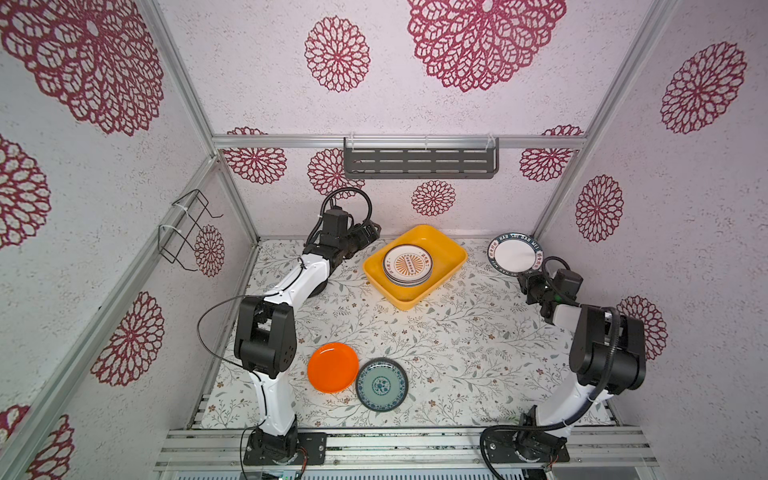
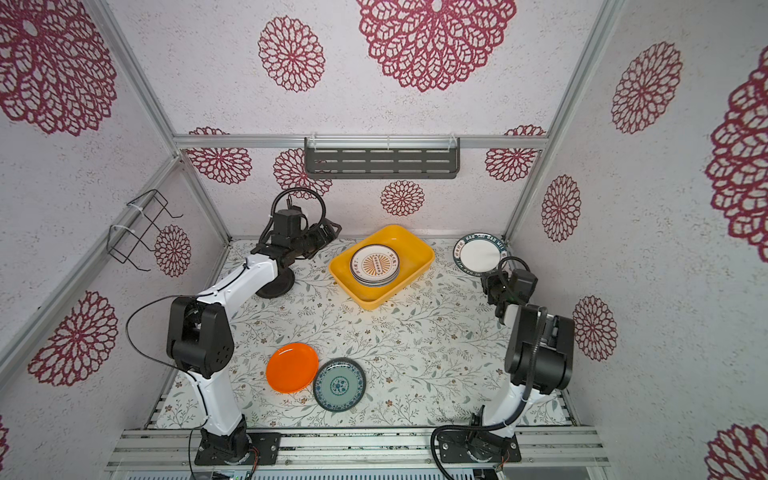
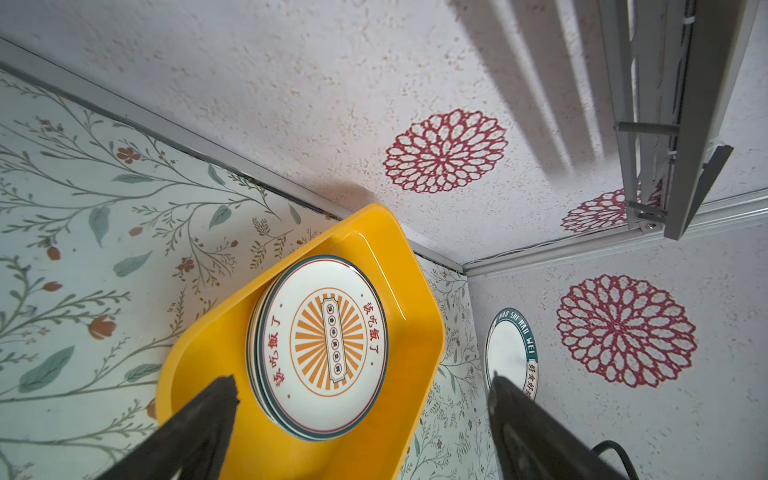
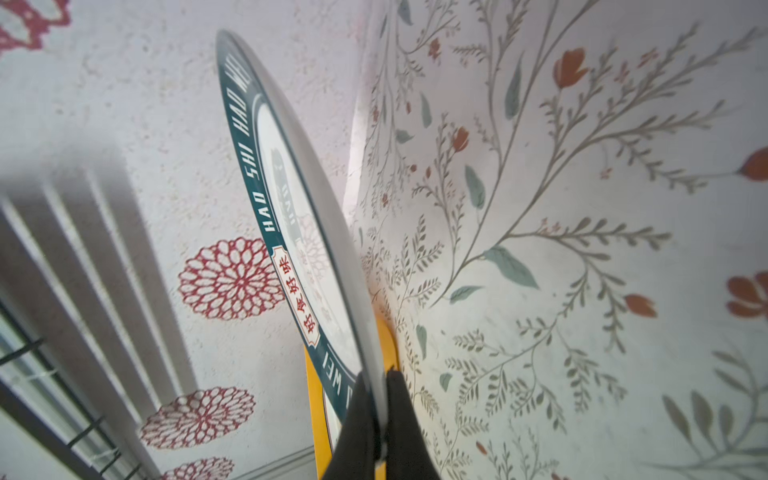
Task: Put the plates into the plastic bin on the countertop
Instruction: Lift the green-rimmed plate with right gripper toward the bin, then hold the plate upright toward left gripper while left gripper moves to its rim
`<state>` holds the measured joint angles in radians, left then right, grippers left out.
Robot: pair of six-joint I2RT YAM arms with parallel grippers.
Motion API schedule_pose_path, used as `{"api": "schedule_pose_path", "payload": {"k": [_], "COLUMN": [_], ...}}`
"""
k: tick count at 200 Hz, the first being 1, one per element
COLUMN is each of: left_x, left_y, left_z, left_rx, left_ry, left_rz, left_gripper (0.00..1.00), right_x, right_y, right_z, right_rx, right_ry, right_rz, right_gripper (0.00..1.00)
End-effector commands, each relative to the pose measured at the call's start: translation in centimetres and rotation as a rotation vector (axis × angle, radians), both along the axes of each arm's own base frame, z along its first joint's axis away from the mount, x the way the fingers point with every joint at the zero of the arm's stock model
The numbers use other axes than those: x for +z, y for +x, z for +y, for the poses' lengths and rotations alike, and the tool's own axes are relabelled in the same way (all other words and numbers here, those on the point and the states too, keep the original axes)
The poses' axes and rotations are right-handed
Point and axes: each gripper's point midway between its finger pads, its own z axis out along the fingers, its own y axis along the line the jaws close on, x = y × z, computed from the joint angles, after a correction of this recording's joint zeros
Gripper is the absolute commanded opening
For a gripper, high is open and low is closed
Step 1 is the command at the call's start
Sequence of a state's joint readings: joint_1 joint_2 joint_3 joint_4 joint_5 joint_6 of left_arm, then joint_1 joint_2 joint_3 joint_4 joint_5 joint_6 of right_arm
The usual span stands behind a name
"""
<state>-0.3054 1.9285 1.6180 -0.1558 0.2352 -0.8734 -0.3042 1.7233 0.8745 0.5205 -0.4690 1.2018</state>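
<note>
The yellow plastic bin [image 1: 442,249] sits askew at the back middle of the countertop [image 1: 457,345]. It holds a stack of plates with an orange-sunburst plate [image 1: 407,265] on top. My right gripper [image 1: 523,276] is shut on the near rim of the white plate with the dark lettered rim [image 1: 514,254], close to the back right corner. In the right wrist view that lettered plate [image 4: 286,199] shows edge-on between the shut fingers of the right gripper [image 4: 377,376]. My left gripper [image 1: 374,232] hangs open and empty just left of the bin. An orange plate [image 1: 332,368] and a teal patterned plate [image 1: 382,384] lie side by side at the front.
A black plate [image 2: 274,286] lies partly hidden under the left forearm. A grey slotted shelf [image 1: 419,162] hangs on the back wall and a black wire rack [image 1: 187,230] on the left wall. The left wrist view shows the bin [image 3: 199,365] and the sunburst plate [image 3: 328,345].
</note>
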Motion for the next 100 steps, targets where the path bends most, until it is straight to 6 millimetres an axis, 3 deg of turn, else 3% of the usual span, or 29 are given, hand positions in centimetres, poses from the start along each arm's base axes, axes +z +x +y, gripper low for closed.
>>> {"api": "schedule_pose_path", "payload": {"k": [1,70,100], "left_x": [3.6,3.6,3.6], "left_y": [-2.4,-7.5,-9.8], "left_z": [-2.2,-8.6,-12.3], "left_rx": [-0.042,-0.157,-0.273], "left_ry": [-0.045,-0.059,-0.095], "left_rz": [-0.053,-0.055,-0.059], "left_gripper": [0.97,0.97,0.98], "right_x": [5.7,9.1,10.5], "right_y": [-1.1,-7.0,-9.5], "right_z": [2.6,7.9,9.7], "right_rx": [0.18,0.424,0.485], "right_ry": [-0.108,-0.138,-0.128], "right_rz": [-0.155,-0.182,-0.212], "right_gripper": [0.0,0.0,0.0]}}
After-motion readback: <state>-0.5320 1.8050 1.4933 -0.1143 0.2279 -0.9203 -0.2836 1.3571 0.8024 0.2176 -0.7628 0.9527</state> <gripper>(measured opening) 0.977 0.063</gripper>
